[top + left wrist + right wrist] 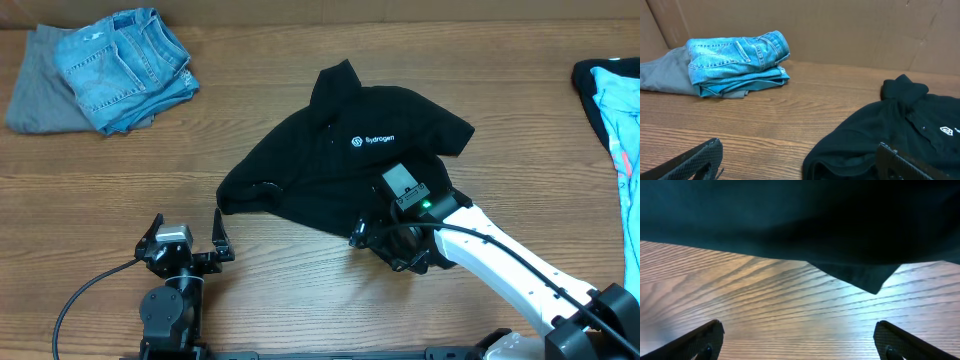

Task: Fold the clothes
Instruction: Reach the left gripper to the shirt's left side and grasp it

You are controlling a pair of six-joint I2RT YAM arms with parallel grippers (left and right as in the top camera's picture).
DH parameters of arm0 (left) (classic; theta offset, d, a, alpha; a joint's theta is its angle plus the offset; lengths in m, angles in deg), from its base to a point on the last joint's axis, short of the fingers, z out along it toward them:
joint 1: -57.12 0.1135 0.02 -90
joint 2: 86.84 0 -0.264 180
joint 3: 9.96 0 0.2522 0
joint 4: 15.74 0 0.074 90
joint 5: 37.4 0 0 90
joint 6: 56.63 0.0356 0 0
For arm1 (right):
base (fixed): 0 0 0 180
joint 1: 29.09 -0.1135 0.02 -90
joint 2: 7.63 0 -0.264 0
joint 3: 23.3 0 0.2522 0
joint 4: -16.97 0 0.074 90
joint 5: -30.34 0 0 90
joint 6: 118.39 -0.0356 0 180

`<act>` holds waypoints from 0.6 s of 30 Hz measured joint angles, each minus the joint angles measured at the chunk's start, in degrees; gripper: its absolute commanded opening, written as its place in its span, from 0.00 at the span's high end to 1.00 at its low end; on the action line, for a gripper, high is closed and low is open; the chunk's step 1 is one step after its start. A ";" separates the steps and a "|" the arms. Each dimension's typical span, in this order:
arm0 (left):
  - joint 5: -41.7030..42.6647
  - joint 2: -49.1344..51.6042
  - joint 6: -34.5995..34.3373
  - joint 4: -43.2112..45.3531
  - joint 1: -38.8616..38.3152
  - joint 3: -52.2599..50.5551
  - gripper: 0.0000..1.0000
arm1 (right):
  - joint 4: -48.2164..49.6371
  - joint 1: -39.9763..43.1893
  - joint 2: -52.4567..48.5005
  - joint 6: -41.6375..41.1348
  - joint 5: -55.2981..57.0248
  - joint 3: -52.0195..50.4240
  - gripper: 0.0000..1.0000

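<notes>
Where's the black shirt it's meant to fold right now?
In the overhead view the black shirt lies crumpled near the centre, right of the folded jeans, with the open right gripper at its near edge.

The clothes [340,150] are a single plain black garment of soft fabric, with a collar [335,80] and a small white printed logo [373,140] on the chest. It lies unfolded and rumpled, front side up, on the wooden counter [300,290]. It sits to the right of the folded blue jeans [125,65] and well apart from them, closer to the front edge than they are, with its collar pointing toward the back and one short sleeve spread on the side farthest from the jeans.
</notes>
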 measured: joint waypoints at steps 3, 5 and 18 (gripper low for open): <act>0.00 0.00 0.00 0.00 0.00 0.00 0.00 | 1.07 0.00 0.00 -0.02 -0.48 0.00 0.00; 0.00 0.00 0.00 0.00 0.00 0.00 0.00 | 1.64 0.00 0.00 0.00 -0.61 -0.02 0.00; 25.53 0.00 -13.03 13.11 0.00 0.00 0.00 | 4.57 0.00 0.00 0.00 -0.59 -0.13 0.00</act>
